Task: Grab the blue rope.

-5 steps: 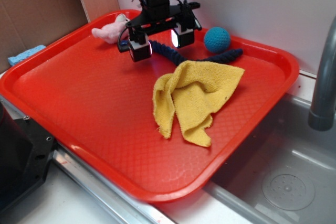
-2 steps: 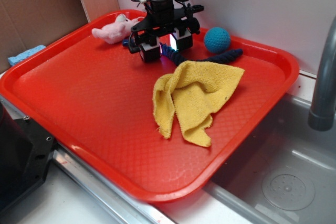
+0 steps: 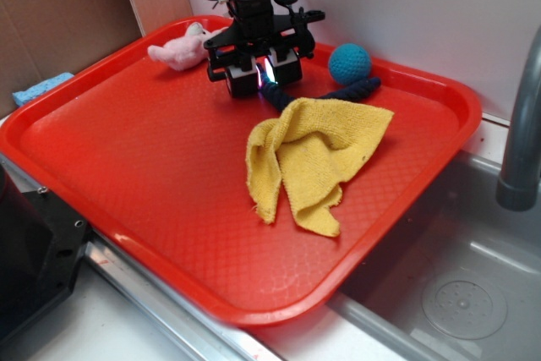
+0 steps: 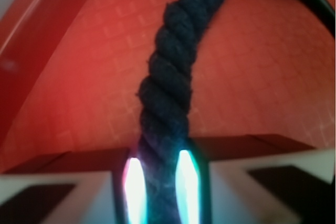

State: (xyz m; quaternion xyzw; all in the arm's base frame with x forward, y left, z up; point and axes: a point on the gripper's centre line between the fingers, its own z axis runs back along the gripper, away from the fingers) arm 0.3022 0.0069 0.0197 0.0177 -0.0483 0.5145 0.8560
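Exterior view: gripper (image 3: 264, 72) stands low at the red tray's (image 3: 127, 158) far edge, fingers closed around the blue rope (image 3: 351, 90), which trails toward the teal ball (image 3: 349, 62) past the yellow cloth (image 3: 317, 158).

Wrist view: both fingers (image 4: 134, 192) pinch the blue rope (image 4: 170, 87) tightly.

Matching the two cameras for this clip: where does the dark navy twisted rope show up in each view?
Exterior: the dark navy twisted rope lies at the tray's back, between the teal ball and the yellow cloth, one end under the gripper.
Wrist: it runs from top centre down between the fingers.
Shared landmark: the red textured plastic tray.
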